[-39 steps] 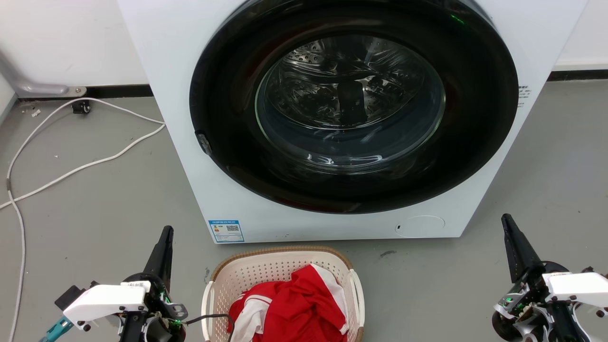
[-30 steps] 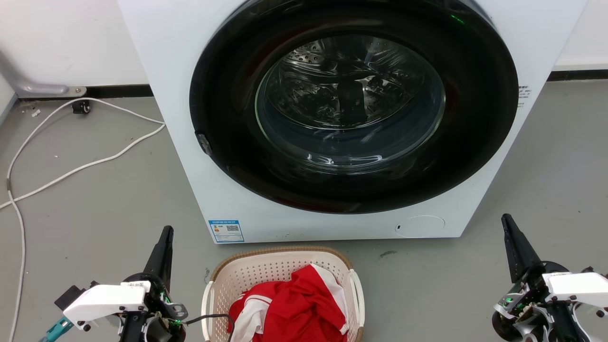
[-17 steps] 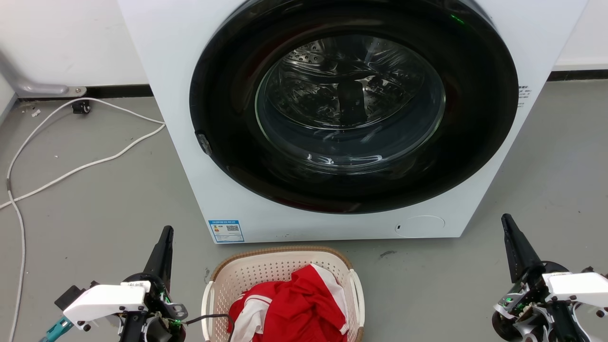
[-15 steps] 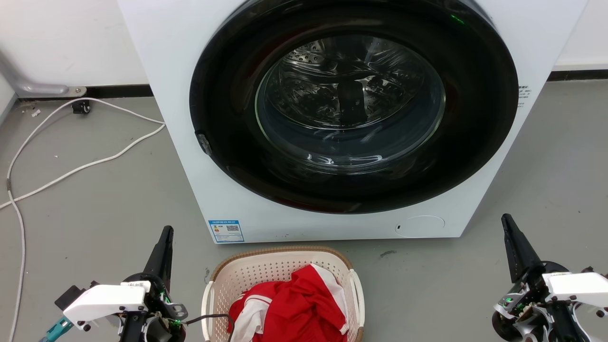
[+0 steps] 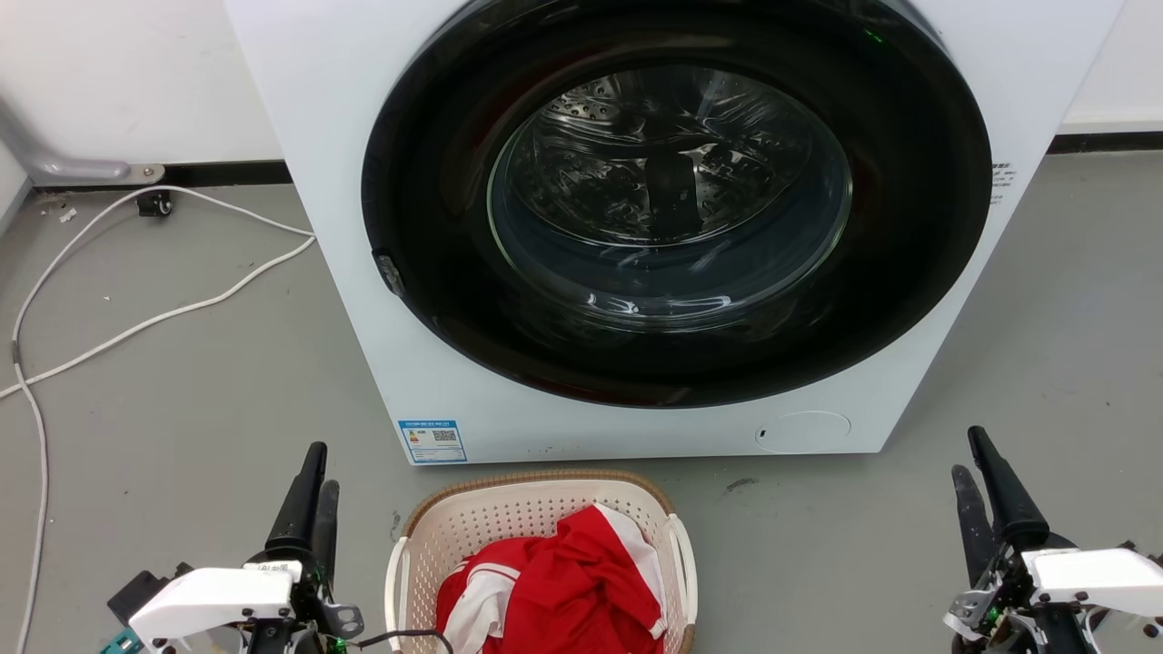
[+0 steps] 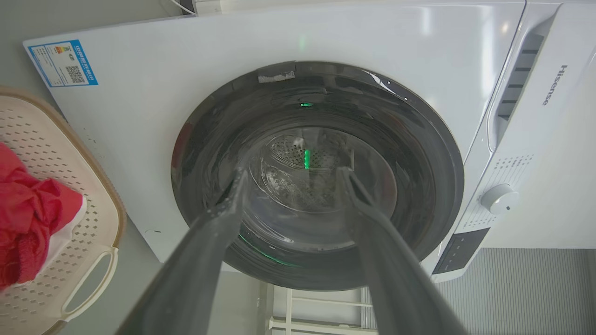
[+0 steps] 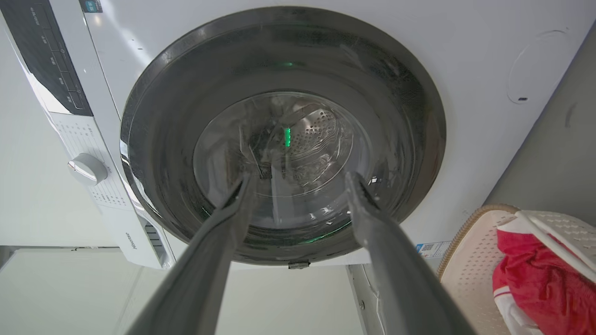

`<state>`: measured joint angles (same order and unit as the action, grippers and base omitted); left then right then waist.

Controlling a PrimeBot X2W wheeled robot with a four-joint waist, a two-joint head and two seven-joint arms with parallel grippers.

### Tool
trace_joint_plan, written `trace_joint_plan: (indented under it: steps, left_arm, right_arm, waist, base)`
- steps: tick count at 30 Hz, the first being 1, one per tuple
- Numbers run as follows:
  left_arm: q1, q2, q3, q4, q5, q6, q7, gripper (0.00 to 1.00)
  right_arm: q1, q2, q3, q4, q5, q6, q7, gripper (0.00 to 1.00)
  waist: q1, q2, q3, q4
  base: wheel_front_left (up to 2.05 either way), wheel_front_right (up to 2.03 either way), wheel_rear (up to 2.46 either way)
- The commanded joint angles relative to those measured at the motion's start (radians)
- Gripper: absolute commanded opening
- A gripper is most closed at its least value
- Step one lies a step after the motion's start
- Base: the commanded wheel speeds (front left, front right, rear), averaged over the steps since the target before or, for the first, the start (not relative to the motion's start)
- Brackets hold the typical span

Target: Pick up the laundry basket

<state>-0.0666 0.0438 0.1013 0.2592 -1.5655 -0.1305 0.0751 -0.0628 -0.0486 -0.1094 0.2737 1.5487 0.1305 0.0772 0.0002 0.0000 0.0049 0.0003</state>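
The laundry basket [image 5: 495, 520] stood on the grey floor [image 5: 182, 427] just in front of the washing machine [image 5: 336, 136], below its closed round door [image 5: 672, 200], at the bottom middle of the head view. A red and white garment [image 5: 563, 586] lay heaped inside it, and a white loop handle showed on each of its two sides.

The left gripper [image 5: 323, 467] hung near the basket's left side without touching it. In the left wrist view its two fingers [image 6: 219, 223] stood apart with nothing between them, pointing at the door glass. The right gripper [image 5: 969, 451] was well apart from the basket on the other side. Its fingers [image 7: 223, 218] were likewise spread and empty, aimed at the door.

A white cable [image 5: 136, 318] trailed over the floor to the left of the machine. A blue label [image 5: 432, 441] sat on the machine's lower front corner, just above the basket's rim.
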Motion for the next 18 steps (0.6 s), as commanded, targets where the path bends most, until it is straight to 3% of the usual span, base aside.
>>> trace_joint_plan:
  steps: [1, 11, 18]
  left_arm:
    - [-0.020, 0.003, -0.001, -0.027, 0.031, 0.000, -0.010, 1.00]
    - [-0.023, 0.004, 0.008, -0.068, 0.227, 0.004, -0.056, 1.00]
    - [-0.017, 0.004, -0.008, -0.110, 0.392, 0.030, -0.089, 1.00]
  right_arm:
    - [-0.021, -0.002, -0.001, -0.028, -0.039, 0.000, -0.011, 1.00]
    - [-0.013, -0.002, 0.014, -0.097, -0.283, 0.000, -0.057, 1.00]
    - [-0.005, -0.002, 0.039, -0.145, -0.484, 0.000, -0.091, 1.00]
  waist:
    - [0.0000, 0.0000, 0.000, 0.000]
    - [0.0000, 0.0000, 0.004, 0.000]
    - [0.0000, 0.0000, 0.007, 0.001]
  base:
    - [0.00, 0.00, 0.00]
    - [0.00, 0.00, 0.00]
    - [0.00, 0.00, 0.00]
